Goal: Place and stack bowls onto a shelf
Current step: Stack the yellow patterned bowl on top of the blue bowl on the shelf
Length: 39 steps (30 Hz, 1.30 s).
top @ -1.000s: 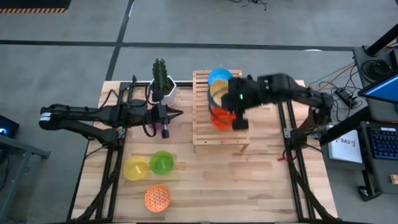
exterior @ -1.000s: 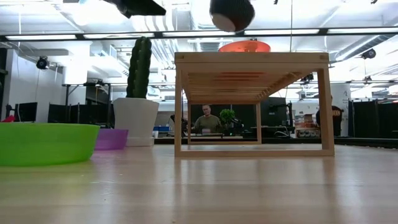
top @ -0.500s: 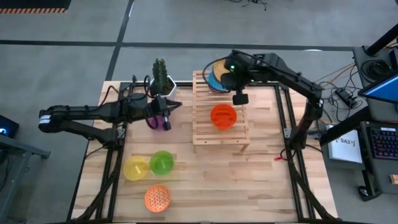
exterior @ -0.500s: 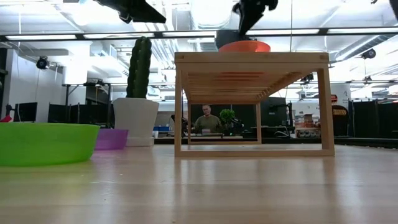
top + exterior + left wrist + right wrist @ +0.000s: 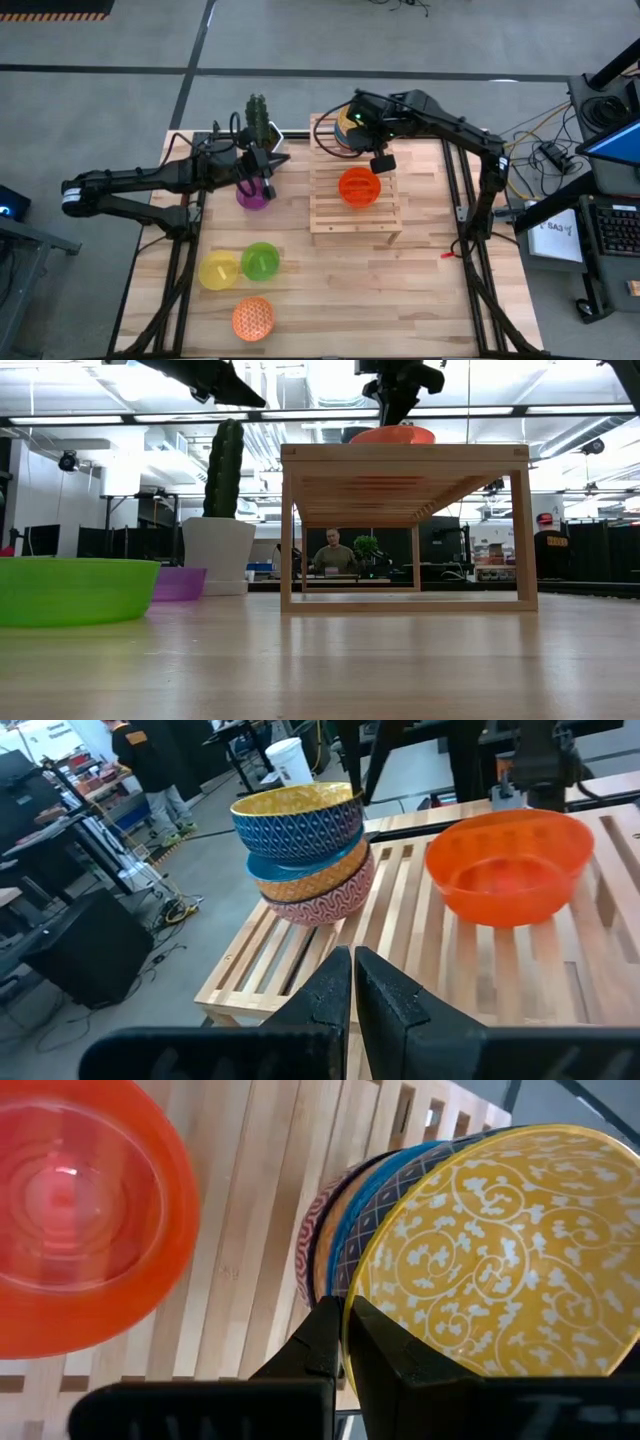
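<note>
Over the shelf (image 5: 355, 215), the right hand (image 5: 383, 162) hangs pinched on the rim of the bowl stack's top bowl, with the red-orange bowl (image 5: 359, 187) just below; one careless swing could topple that stack. Left hand (image 5: 268, 163), closed too, hovers over the purple bowl (image 5: 252, 197) on the desk (image 5: 420, 290), risking a nudge rather than a grip.

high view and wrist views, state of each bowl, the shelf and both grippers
red-orange bowl: upright on the shelf
patterned bowls: stacked on the shelf's far end
purple bowl: on table, under the left gripper
green bowl, yellow bowl, orange lattice bowl: on table, unstacked
left gripper: shut
right gripper: shut, over the shelf
</note>
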Available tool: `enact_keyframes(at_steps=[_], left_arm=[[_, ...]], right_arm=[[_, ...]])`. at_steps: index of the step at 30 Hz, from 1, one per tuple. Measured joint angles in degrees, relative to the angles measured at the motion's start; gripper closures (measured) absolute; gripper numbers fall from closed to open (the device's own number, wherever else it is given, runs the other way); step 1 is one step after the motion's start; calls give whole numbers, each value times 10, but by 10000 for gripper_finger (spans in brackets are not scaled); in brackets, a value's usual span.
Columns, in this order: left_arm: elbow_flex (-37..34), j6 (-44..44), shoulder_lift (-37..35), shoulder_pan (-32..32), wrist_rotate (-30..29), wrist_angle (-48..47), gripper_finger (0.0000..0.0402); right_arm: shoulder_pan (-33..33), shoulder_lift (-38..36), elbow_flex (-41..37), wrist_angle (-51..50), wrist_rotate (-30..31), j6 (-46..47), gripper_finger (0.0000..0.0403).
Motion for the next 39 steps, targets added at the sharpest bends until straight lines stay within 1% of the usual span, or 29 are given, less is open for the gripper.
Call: enact_keyframes(at_steps=[4,8,13,26,29,33,39], left_arm=[[0,0,0,7,0,4,402],[0,0,0,8,0,4,402],[0,0,0,8,0,4,402],[0,0,0,9,1,4,402],[0,0,0,9,14,4,402],[0,-1,12,9,42,20,402],[0,4,46,9,42,53,402]], right_arm=[[-1,4,0,0,9,-1,392],[0,7,0,3,59,3,383],[0,8,0,4,60,3,371],[0,7,0,12,59,24,369],[0,6,0,12,59,32,369],[0,4,0,14,59,45,369],[0,0,0,16,58,57,369]])
